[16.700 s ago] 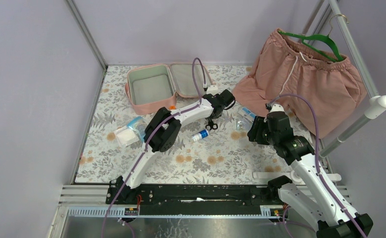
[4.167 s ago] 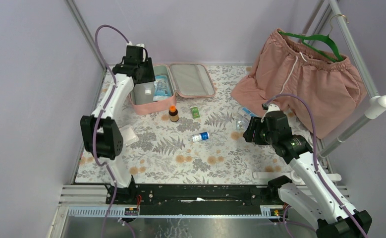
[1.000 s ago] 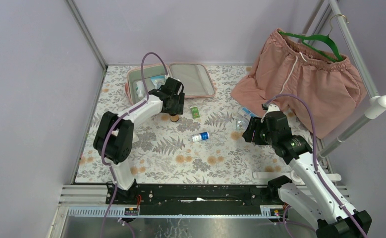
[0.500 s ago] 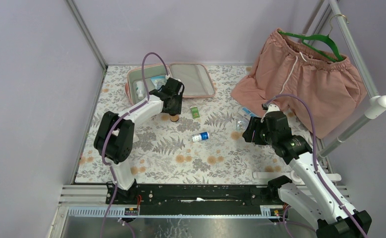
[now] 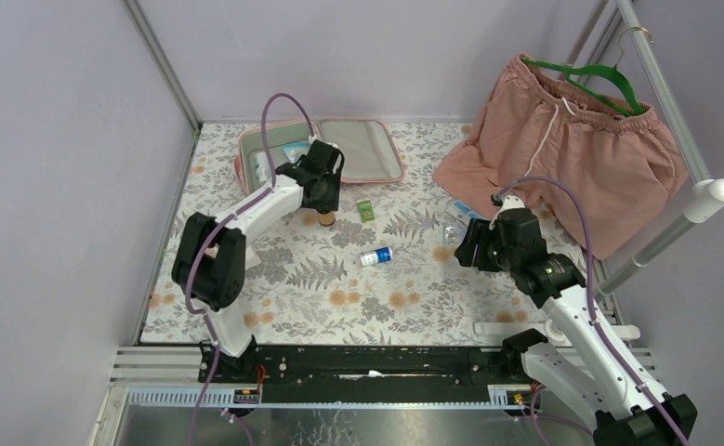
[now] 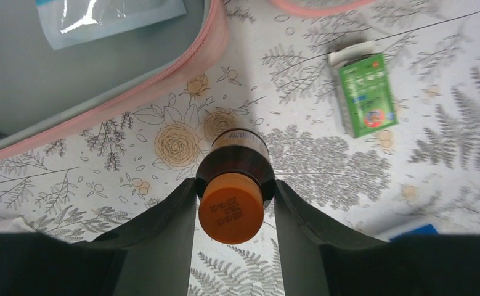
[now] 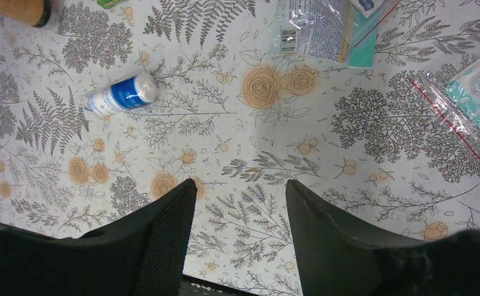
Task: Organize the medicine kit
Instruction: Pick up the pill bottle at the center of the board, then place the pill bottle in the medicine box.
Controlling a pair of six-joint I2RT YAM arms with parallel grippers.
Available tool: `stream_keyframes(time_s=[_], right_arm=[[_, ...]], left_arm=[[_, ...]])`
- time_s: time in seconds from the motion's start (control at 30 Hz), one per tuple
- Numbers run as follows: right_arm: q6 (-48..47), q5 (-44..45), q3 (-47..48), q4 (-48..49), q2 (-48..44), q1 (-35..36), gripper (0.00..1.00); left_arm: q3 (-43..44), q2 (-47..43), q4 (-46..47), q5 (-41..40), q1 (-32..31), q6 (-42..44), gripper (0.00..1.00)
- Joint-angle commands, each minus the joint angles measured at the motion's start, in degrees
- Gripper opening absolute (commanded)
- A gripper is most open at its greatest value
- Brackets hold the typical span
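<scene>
Nearest me, my right fingers [image 7: 163, 246] hang spread wide over the counter [image 5: 386, 297], gripping nothing. I read that as parking, clear of the other arm. Well to their left lies a white-and-blue vial [image 7: 121, 94] on its side, with clear packets [image 7: 323, 28] just past it, all waiting their turn.

Further out, the action: my left fingers [image 6: 163, 234] are about half closed, one each side of the orange-capped bottle [image 6: 232, 206], pressing its shoulders. It hangs just off the counter, so I'd call this a grip made, lift just begun. A green box [image 6: 365, 94] lies to its right.

Farthest, the kit [image 5: 362, 149] lies open at the back of the counter, lid flat. Its pink wall is just beyond the bottle and a sachet [image 6: 108, 15] is already inside, so it should be a short carry.
</scene>
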Motion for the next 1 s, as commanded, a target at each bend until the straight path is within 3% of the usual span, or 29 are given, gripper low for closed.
stream_keyframes(time_s=[0.0, 0.2, 0.43, 0.63, 0.97], right_arm=[[-0.27, -0.51, -0.25, 1.07, -0.63, 0.21, 0.64], [-0.24, -0.64, -0.25, 1.05, -0.71, 0.14, 0.64], [-0.22, -0.79, -0.30, 1.02, -0.80, 0.15, 0.64], [-0.22, -0.77, -0.40, 1.21, -0.71, 0.17, 0.64], [-0.42, -0.59, -0.25, 1.16, -0.10, 0.21, 0.64]], left_arm=[[6.34, -5.72, -1.75, 2.73, 1.14, 0.80, 0.49], [11.60, -8.99, -4.10, 8.65, 6.52, 0.64, 0.50], [17.55, -7.95, -6.76, 7.04, 15.20, 1.95, 0.51], [22.71, -0.32, -10.26, 3.80, 19.92, 3.27, 0.52], [27.81, 12.63, -11.95, 2.13, 20.39, 4.11, 0.51]])
